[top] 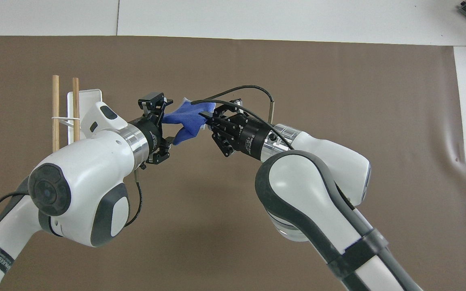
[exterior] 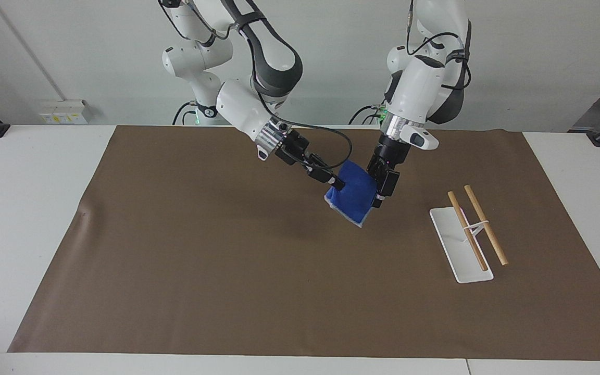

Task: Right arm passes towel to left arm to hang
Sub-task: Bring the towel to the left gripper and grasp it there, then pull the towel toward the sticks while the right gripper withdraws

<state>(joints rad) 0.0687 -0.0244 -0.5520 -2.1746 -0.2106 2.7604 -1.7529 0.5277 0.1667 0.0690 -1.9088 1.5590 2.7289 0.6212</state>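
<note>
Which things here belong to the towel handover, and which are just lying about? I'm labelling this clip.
Job:
small bright blue microfibre towel
right gripper, holding it
left gripper, at its edge
white rack with two wooden rods

Lying about:
brown table mat

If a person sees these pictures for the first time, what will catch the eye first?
First the bright blue towel, held in the air over the middle of the brown mat, pinched at one corner by the right gripper. The left gripper meets it at its other edge, fingers open. A white rack with two wooden rods stands toward the left arm's end.
</note>
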